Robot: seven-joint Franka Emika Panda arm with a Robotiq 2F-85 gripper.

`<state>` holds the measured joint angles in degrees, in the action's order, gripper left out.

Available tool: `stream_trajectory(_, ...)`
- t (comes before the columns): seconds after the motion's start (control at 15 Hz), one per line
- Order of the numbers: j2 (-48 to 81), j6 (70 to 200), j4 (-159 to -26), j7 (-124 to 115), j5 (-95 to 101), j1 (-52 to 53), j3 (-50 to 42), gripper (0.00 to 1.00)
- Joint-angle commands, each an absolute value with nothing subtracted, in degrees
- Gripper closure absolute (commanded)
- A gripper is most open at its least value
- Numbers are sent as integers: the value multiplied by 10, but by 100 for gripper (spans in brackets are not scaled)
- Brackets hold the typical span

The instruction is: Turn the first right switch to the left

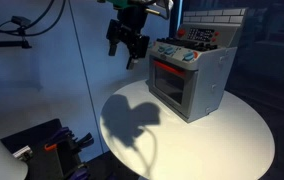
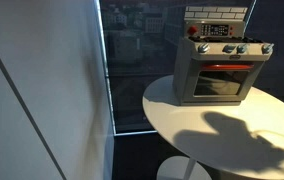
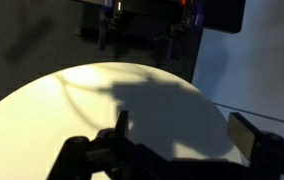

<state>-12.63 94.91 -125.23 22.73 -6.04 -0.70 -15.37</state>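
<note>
Gripper [image 1: 124,52] hangs above the table [image 1: 237,140] near its edge, fingers [image 3: 244,135] apart, beside the toy oven [image 1: 192,82], clear of its knobs [image 2: 232,49].

1. A round white table [image 1: 232,140] [image 2: 182,115] shows in both exterior views, and its pale top [image 3: 82,100] fills the lower part of the wrist view.
2. A grey toy oven [image 1: 187,80] [image 2: 222,70] with a red door handle stands upright directly on the top, toward one edge.
3. A dark shadow [image 1: 132,120] lies across the bare surface beside the oven.
4. In an exterior view, a white pedestal foot [image 2: 182,170] shows under the table.
</note>
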Motion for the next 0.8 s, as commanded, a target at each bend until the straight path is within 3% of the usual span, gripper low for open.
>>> stream_trajectory(0.0, -125, 948, -1251, 231, -64, -27, -135, 0)
stream_trajectory(0.73, -121, 949, -1240, 228, -67, -34, -127, 0)
